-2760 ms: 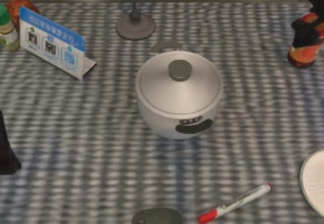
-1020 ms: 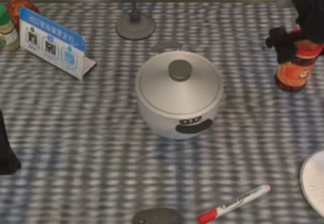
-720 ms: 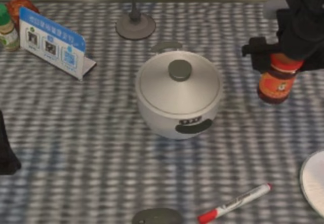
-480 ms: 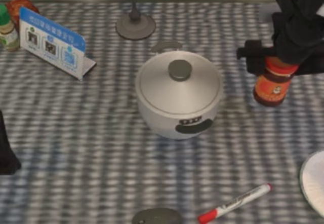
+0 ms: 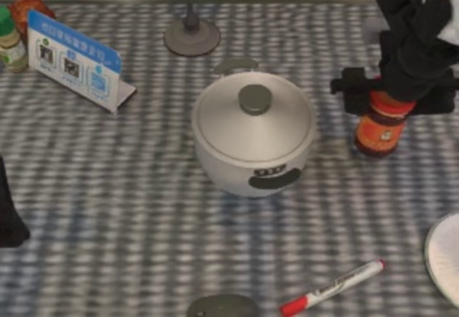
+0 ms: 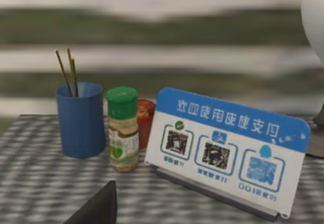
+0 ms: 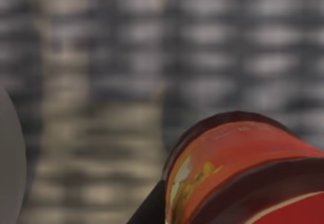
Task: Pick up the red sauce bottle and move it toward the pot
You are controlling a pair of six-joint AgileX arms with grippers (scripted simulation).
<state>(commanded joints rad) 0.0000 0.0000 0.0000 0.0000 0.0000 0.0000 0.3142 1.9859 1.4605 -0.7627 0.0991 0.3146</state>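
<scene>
Take the pot (image 5: 253, 132) as your landmark: it sits mid-bench on the checked cloth (image 5: 129, 188), lid on, grey knob up. Your right tool (image 5: 391, 93) is to the pot's right, clamped on the red sauce bottle (image 5: 378, 125) around its cap, with the bottle upright and near the pot but not touching it; you cannot tell from above whether its base rests on the bench or hangs just over it. In the right wrist view the bottle (image 7: 238, 173) fills the lower corner, label showing, with the pot's pale side at the frame edge. Your left arm is parked far to the pot's left at the bench edge, and you cannot tell how its tool stands. Behind and left of the pot you have a blue sign (image 5: 75, 59), a green-capped bottle (image 6: 122, 127) and a blue cup (image 6: 80, 117) with sticks. In front of the pot lies a red-capped marker (image 5: 331, 287); a wine glass (image 5: 191, 26) stands behind it.
</scene>
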